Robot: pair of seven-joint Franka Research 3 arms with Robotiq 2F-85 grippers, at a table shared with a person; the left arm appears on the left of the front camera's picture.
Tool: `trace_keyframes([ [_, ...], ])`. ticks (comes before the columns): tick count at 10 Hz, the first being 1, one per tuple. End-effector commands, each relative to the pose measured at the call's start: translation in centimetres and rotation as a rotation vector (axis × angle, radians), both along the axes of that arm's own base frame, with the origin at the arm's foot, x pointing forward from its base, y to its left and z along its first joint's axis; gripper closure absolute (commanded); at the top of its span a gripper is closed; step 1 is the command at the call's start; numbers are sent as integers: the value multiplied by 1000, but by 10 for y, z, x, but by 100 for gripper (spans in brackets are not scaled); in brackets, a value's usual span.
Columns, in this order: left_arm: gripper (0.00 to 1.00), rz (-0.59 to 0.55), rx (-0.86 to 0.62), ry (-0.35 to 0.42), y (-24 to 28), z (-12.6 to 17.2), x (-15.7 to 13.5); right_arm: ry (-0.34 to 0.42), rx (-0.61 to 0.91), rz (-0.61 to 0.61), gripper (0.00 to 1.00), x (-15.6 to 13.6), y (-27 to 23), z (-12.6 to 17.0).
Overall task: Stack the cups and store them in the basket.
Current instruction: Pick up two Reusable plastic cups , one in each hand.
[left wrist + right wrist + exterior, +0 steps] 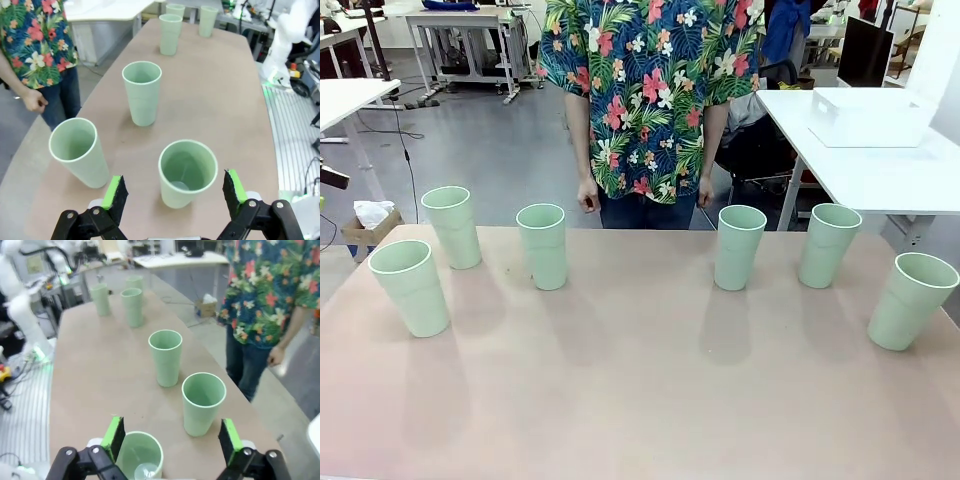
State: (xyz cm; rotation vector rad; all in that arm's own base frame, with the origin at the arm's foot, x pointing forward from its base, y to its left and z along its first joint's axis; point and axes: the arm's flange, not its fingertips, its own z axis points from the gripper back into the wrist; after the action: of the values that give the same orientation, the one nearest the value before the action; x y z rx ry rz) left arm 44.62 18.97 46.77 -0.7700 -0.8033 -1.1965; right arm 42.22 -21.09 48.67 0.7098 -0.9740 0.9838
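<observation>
Six tall, tapered cups (543, 247) of matte, pale mint-green plastic stand upright and well apart across a smooth beige counter (640, 410), from the leftmost cup (410, 288) to the rightmost cup (910, 302). Those seen from above look empty. The left gripper (175, 186) hovers short of the leftmost cup, its green-padded fingers (115, 190) spread wide, grasping nothing. The right gripper (171, 436) is likewise released. At far right, a white rectangular basket (868, 120) sits on a separate white table (920, 180).
</observation>
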Motion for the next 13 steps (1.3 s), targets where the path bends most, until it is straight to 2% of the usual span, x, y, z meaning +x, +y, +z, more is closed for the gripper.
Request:
trace_keyframes([
  [1, 0, -86, -51, -24, 26, -15, 23, -51, 32, 127, 0, 31, -46, -16],
  [4, 0, -123, -113, -94, 45, -47, 28, -73, 61, 194, 0, 48, -76, -62],
  [8, 0, -128, -147, -171, 56, -99, 24, -79, 120, 230, 0, 35, -91, -126],
  [10, 0, -141, -166, -147, 53, -127, 23, -73, 178, 232, 0, 28, -84, -162],
  [12, 0, -164, -157, -126, 44, -144, 24, -77, 193, 216, 0, 30, -79, -180],
  [13, 0, -177, -151, -115, 35, -146, 23, -48, 189, 226, 0, 32, -75, -187],
])
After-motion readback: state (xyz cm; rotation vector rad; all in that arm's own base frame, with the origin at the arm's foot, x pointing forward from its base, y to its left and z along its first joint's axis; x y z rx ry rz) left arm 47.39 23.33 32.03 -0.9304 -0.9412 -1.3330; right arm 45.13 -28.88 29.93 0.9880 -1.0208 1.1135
